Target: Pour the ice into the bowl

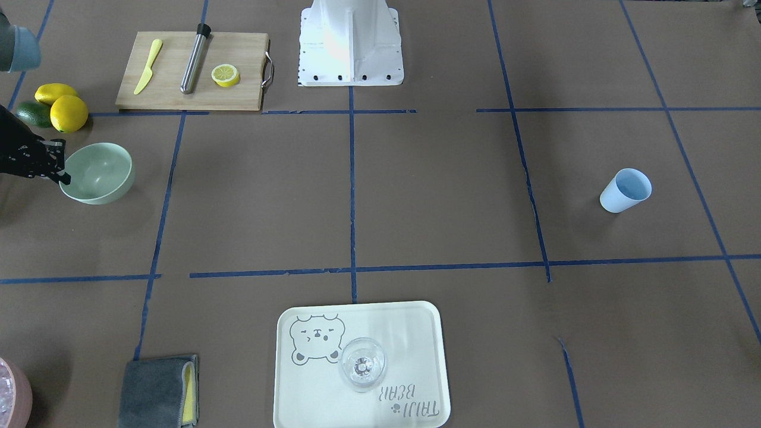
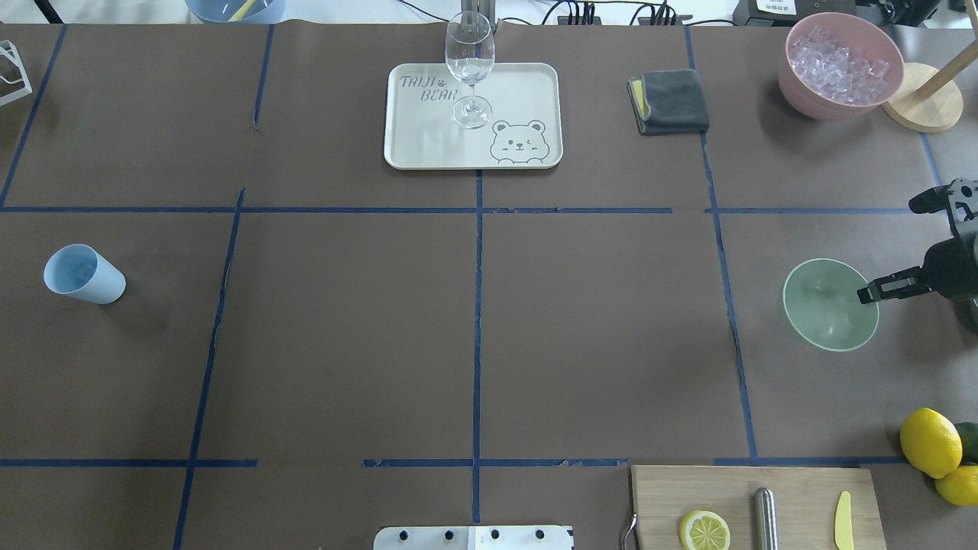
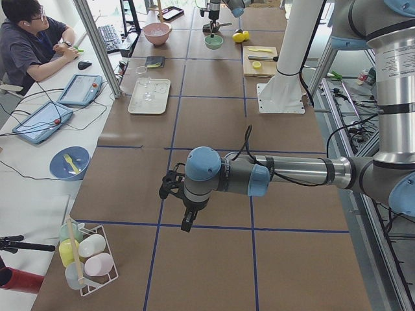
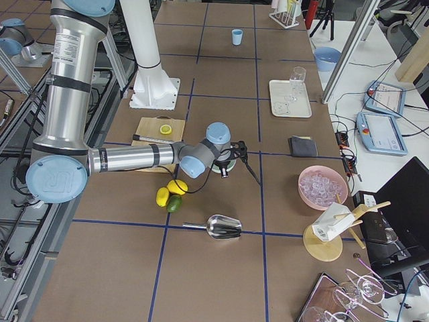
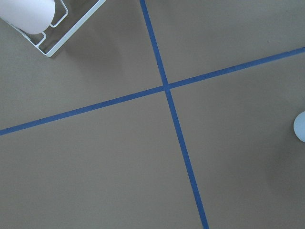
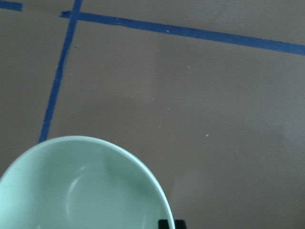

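Right gripper (image 2: pixel 886 249): overhead view's right edge (arm cropped), nearly closed — gripping rim of round mint-green bowl (image 2: pixel 825 325).
Left gripper (image 3: pixel 188 217): empty, how far open unclear.

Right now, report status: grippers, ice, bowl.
Right gripper at bowl rim, gripping it. Left gripper far off, empty, how far open unclear. Bowl empty; ice in pink container. Nothing seen between them.

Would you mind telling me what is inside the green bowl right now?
The bowl looks empty, its smooth bottom bare. Only a rim spot under the fingers of the right gripper is covered.
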Robot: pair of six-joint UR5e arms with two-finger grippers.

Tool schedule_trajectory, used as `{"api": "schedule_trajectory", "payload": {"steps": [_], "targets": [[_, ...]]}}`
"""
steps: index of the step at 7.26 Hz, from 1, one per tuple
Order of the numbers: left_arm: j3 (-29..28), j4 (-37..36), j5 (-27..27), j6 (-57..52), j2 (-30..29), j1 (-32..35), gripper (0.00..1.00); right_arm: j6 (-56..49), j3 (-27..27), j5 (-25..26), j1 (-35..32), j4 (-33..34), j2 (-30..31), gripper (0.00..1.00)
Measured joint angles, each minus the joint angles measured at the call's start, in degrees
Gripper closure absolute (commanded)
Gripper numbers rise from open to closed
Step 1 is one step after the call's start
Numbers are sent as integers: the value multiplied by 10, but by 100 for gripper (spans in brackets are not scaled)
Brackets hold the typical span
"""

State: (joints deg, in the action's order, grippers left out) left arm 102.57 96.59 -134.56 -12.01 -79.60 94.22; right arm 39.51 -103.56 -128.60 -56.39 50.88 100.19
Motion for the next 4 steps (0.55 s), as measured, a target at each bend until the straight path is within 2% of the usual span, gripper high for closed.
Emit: {"api": "schedule_trajectory", "payload": {"steps": [2,4], "targets": [[0,0,0,0,1,0,0,85,-24,-24,3,5,-44,100],[1,0,0,0,2,0,0,173,-29,-20,35,42,-124,100]]}}
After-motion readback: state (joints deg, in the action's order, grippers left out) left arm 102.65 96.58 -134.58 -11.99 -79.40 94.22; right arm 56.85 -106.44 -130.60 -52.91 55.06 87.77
